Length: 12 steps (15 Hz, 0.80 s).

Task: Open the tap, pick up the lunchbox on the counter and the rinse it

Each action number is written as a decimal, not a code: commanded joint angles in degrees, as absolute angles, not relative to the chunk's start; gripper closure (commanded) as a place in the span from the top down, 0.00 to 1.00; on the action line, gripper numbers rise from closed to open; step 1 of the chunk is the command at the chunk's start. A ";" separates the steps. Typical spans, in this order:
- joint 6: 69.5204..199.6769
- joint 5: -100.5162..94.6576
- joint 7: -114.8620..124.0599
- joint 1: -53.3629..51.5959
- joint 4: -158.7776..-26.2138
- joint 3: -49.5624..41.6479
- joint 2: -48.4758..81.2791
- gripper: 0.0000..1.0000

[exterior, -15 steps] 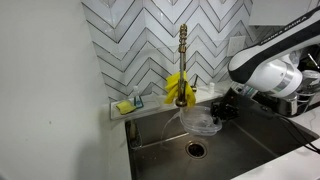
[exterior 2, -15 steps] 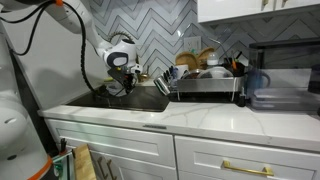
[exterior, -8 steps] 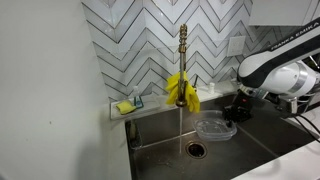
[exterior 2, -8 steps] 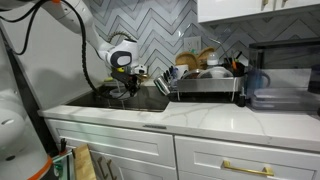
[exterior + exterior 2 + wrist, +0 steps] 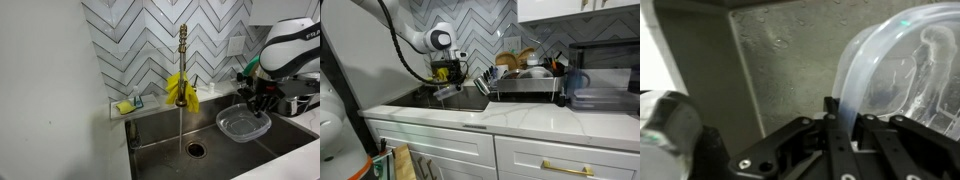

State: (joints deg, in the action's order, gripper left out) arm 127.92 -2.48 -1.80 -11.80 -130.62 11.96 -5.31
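My gripper (image 5: 258, 106) clamped on lunchbox (image 5: 243, 127) rim, box hanging at 7 o'clock below it. Running tap (image 5: 183, 55) stream at box's 9 o'clock, well apart.

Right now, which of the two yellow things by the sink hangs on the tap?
The yellow rubber gloves, draped over the brass tap stem; the yellow sponge lies apart, off to one side.
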 commanded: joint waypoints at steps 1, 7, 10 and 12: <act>121.71 -13.56 0.44 -12.20 -127.59 13.95 -8.91 0.02; 120.34 -31.76 1.70 -13.69 -123.05 18.92 -8.25 0.02; 120.69 -40.96 2.32 -14.61 -122.59 20.98 -8.17 0.02; 120.95 -47.32 2.66 -15.31 -122.47 21.83 -8.09 0.02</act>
